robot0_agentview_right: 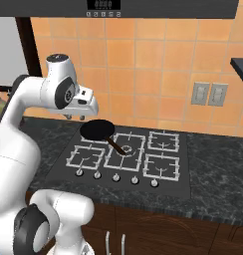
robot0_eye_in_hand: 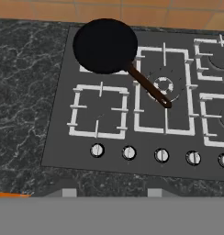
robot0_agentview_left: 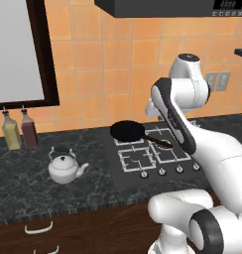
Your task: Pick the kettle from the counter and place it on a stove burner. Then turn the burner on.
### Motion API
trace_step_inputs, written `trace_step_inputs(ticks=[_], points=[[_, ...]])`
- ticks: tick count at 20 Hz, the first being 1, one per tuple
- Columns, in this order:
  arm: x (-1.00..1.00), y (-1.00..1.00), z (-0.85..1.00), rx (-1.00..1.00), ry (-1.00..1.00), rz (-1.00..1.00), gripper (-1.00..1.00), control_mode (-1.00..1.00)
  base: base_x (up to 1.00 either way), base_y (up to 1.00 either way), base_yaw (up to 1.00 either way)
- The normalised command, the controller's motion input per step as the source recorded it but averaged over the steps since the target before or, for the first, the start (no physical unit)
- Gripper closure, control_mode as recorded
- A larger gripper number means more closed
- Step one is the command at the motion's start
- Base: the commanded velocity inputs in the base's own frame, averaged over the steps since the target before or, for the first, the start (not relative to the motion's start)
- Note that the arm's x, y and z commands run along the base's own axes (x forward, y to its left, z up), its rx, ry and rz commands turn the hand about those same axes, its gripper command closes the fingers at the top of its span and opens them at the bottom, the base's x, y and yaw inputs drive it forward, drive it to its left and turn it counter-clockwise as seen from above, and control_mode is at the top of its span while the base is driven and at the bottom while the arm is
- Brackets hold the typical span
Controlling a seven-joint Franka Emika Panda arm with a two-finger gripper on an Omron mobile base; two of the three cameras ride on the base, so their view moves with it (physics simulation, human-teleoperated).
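One kettle [robot0_agentview_left: 66, 167] sits on the marbled counter [robot0_agentview_left: 24, 186] left of the stove [robot0_agentview_left: 153, 158]; hand's grip can't be told.

Both base views look forward and down from behind the arm, sharing the stove [robot0_agentview_left: 155, 156] and black frying pan [robot0_agentview_right: 97, 130]. The hand view looks steeply down, nearer, frying pan upper left.

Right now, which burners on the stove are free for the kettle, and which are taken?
The front-left grate, bordered by the row of silver knobs, is bare. The two right-hand grates are bare too. The rear-left burner is crowded: the black frying pan sits there, its brown handle reaching over the centre burner. The small silvery-white kettle stands on the marbled counter.
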Motion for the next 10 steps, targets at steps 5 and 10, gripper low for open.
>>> trace_step_inputs(ticks=[5, 10], points=[[-0.44, 0.61, 0.00, -0.15, -0.08, 0.08, -1.00, -1.00, 0.00, 0.00, 0.00], [-0.86, 1.00, 0.00, -0.13, -0.21, 0.16, -1.00, -1.00, 0.00, 0.00, 0.00]])
